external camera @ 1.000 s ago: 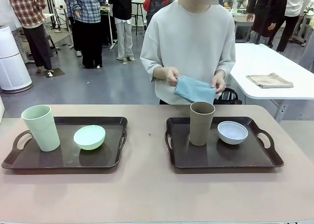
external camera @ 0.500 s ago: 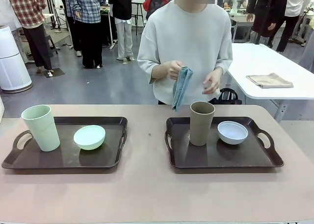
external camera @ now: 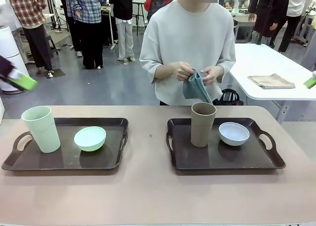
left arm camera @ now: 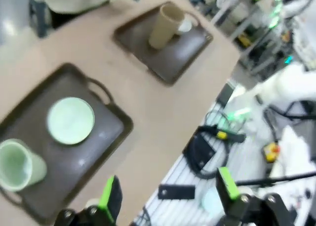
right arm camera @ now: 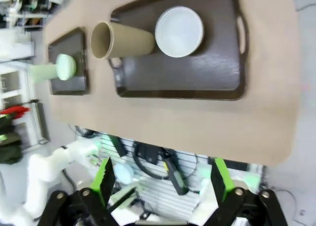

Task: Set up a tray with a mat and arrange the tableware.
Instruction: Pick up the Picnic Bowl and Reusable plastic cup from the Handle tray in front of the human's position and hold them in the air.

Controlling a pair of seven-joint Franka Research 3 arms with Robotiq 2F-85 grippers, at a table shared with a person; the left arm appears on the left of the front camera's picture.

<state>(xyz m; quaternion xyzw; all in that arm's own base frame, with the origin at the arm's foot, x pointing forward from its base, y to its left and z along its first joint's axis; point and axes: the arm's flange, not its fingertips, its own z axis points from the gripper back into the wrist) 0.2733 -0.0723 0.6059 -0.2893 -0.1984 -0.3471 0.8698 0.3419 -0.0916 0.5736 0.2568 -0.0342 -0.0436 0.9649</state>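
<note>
The left tool (left arm camera: 169, 194) hangs above the tabletop (external camera: 148, 196) with its jaws spread wide and nothing between its green pads. In its wrist view the left tray (left arm camera: 101, 137) lies just ahead of its fingers and off to their left. On that dark tray stand the pale green cup (left arm camera: 17, 164), upright and empty as far as its mouth shows, and beside it the pale green bowl (left arm camera: 70, 120), also empty. The two are close but not touching. Farther ahead of this tool, across a bare stretch of tabletop, sits the right tray (left arm camera: 173, 63).

Beyond both tools, at the far side of the tabletop, the person (external camera: 187, 38) holds the mat (external camera: 197, 87), a blue-grey cloth, bunched in both hands (external camera: 183, 71) at waist height, clear of either tray.

The right tool (right arm camera: 162, 181) is also wide open and empty, raised over the near edge of the tabletop. Straight ahead of its fingers lies the right tray, carrying the brown cup (right arm camera: 121, 39), upright with an empty mouth, and next to it the white bowl (right arm camera: 178, 31), empty too. Cup and bowl are near each other, apart. Off to this tool's left, well away, the left tray shows with the green pieces on it.
</note>
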